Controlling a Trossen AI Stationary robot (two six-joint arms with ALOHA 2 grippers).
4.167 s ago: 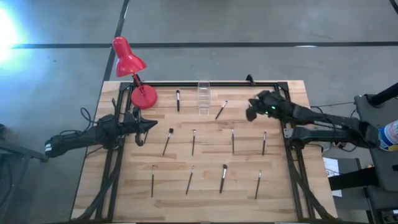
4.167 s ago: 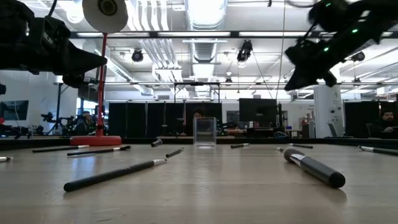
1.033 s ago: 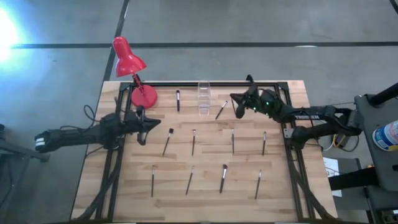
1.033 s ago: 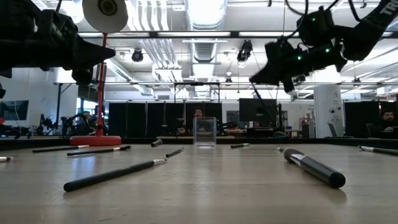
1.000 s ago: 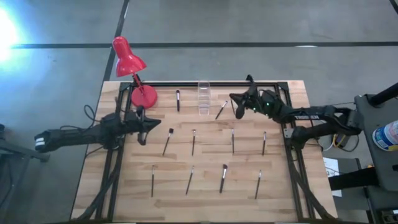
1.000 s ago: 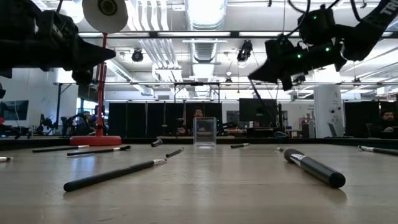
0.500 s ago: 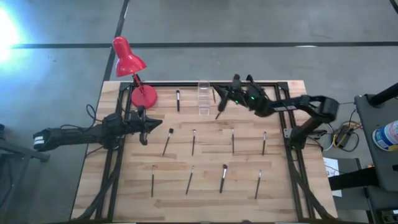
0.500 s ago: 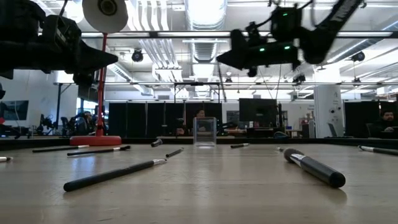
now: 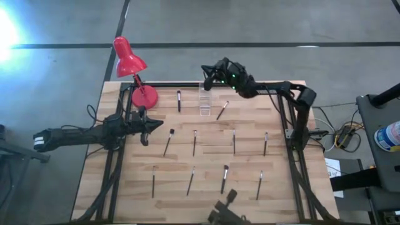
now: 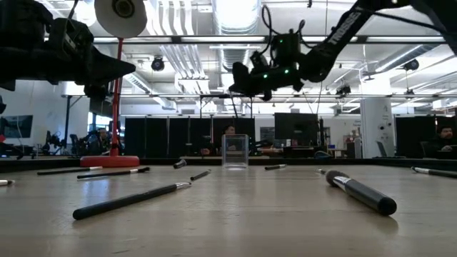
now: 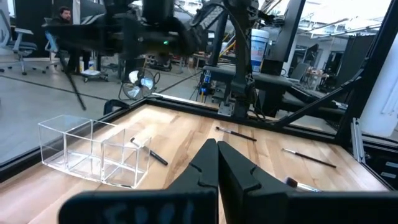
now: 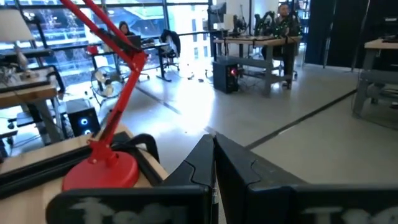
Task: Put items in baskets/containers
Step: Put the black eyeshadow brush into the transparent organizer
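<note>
My right gripper is high over the table's far edge, shut on a thin dark brush. The brush's lower end hangs just above the far end of the clear container. The left wrist view shows this container with three compartments, standing on the table. Several more brushes lie flat on the wood, among them one beside the container and one near my left gripper. My left gripper is shut and empty, and it hovers over the table's left part. My right gripper pinches the brush's upper end between its two shut fingers, which reach out about level toward the table's left. The brush hangs below the fingers at a slant, lifted clear of the table and the container.
A red desk lamp stands with its round base at the far left corner, left of the container. A black frame rail runs along the far edge. A dark object shows at the near edge. Brushes lie in rows across the middle and near part.
My right gripper has swung from the table's far right toward the left along the far edge, carrying the brush, and it is now above the container. It has opened and then shut on the brush. A dark object has come into view at the near edge.
</note>
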